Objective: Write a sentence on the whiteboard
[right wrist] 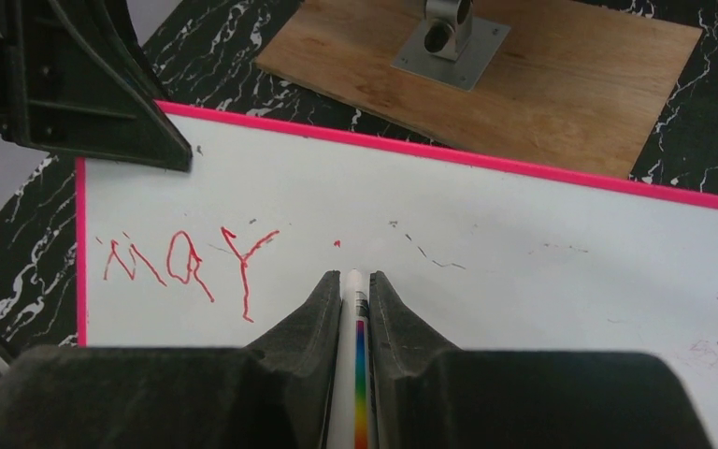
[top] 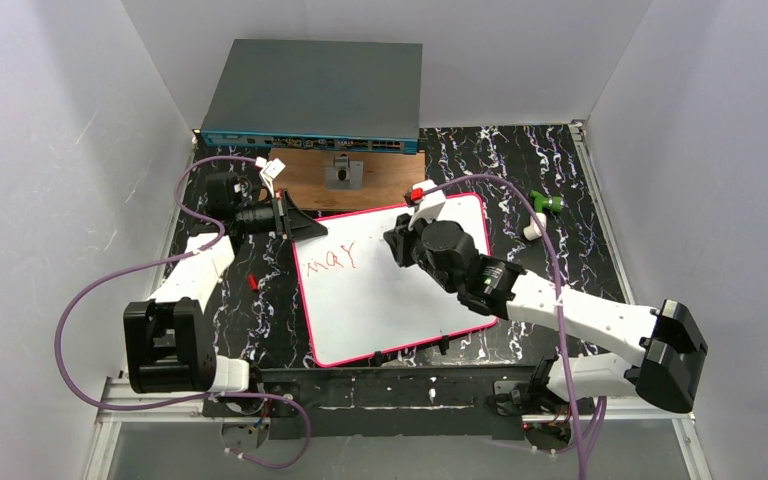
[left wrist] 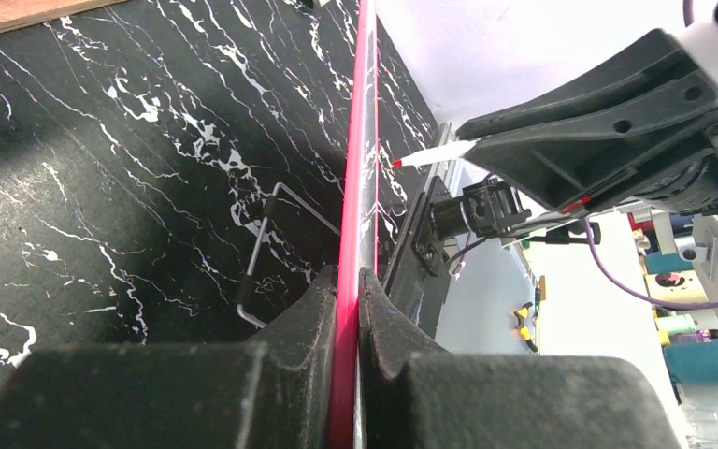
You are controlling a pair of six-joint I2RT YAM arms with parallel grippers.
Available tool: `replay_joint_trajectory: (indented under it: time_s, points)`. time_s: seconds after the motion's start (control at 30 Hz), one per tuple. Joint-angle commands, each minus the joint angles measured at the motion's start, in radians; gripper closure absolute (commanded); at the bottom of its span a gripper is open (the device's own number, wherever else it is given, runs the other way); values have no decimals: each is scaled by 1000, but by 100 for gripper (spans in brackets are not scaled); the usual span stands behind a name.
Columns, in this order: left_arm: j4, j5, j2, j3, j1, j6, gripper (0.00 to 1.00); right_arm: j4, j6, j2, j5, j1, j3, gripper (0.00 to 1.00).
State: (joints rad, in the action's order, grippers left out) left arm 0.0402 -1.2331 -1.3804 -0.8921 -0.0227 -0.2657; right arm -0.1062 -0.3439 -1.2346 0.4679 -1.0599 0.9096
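The whiteboard (top: 380, 300) with its pink-red rim is held tilted over the black marbled table. Red scrawled letters "may" (top: 328, 262) stand near its upper left; they also show in the right wrist view (right wrist: 187, 267), with a small red dot (right wrist: 337, 243) to their right. My left gripper (top: 295, 225) is shut on the whiteboard's rim (left wrist: 348, 281) at its upper left corner. My right gripper (top: 400, 245) is shut on a white marker (right wrist: 353, 318) with a rainbow stripe, held over the board just right of the letters. The marker's red tip (left wrist: 397, 162) shows in the left wrist view.
A brown wooden board (top: 335, 178) with a metal fitting lies behind the whiteboard. A grey network switch (top: 315, 95) stands at the back. A green and white object (top: 540, 208) lies at the right. A small red piece (top: 251, 282) lies left of the board.
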Motion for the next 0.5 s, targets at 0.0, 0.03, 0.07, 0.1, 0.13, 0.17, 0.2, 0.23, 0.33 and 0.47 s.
replay_joint_trajectory:
  time_s: [0.0, 0.03, 0.07, 0.1, 0.13, 0.17, 0.2, 0.23, 0.33, 0.47]
  points:
    - [-5, 170, 4, -14, 8, 146, 100, -58, 40, 6, -8, 5, 92, 99]
    - [-5, 170, 4, -14, 9, 146, 100, -57, 42, -2, -10, 5, 100, 99]
    - [-5, 170, 4, -14, 9, 147, 100, -57, 40, -9, -13, 5, 103, 99]
    - [-4, 171, 4, -13, 8, 147, 100, -58, 39, -17, -15, 5, 108, 99]
    - [-4, 172, 3, -13, 8, 146, 100, -57, 37, -26, -15, 5, 113, 99]
    - [-4, 173, 0, -13, 7, 149, 100, -48, 32, -37, -15, 5, 119, 99]
    - [-2, 174, -1, -13, 8, 149, 100, -43, 26, -45, -17, 5, 124, 99]
    - [0, 176, -3, -14, 9, 151, 100, -32, 19, -53, -19, 6, 131, 99]
    - [5, 182, -7, -16, 8, 157, 100, 29, -13, -75, -34, 15, 167, 99]
    - [8, 185, -15, -11, 9, 162, 100, 118, -70, -82, -48, 21, 195, 99]
